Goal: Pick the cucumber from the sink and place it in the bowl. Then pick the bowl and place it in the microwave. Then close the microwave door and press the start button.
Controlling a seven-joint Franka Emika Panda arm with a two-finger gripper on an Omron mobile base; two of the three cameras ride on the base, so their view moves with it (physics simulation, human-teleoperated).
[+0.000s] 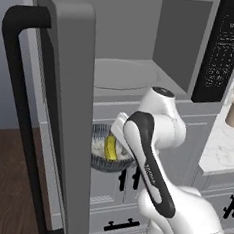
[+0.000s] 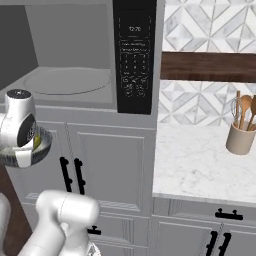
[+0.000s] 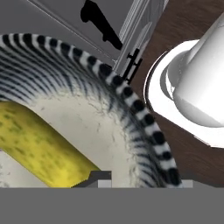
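Observation:
The bowl (image 1: 97,160) hangs in the air in front of the cabinet doors, below the open microwave (image 1: 127,75) and beside the microwave door (image 1: 69,110), which swings out to the left. The yellow cucumber (image 1: 109,148) lies inside it. In the hand view my gripper (image 3: 143,178) straddles the bowl (image 3: 144,113) at its striped rim. One of the fingertips (image 3: 99,176) is inside next to the cucumber (image 3: 39,148), the other outside. The jaws stand apart, wider than the rim. From the right, bowl (image 2: 45,145) and cucumber (image 2: 36,141) sit under my white hand. The sink is out of view.
The door's black bar handle (image 1: 17,105) juts toward me at the left. The keypad panel (image 2: 134,55) lines the microwave's right side. To the right, a marble counter (image 2: 200,165) carries a utensil holder (image 2: 241,137). Wooden floor (image 1: 3,179) lies below.

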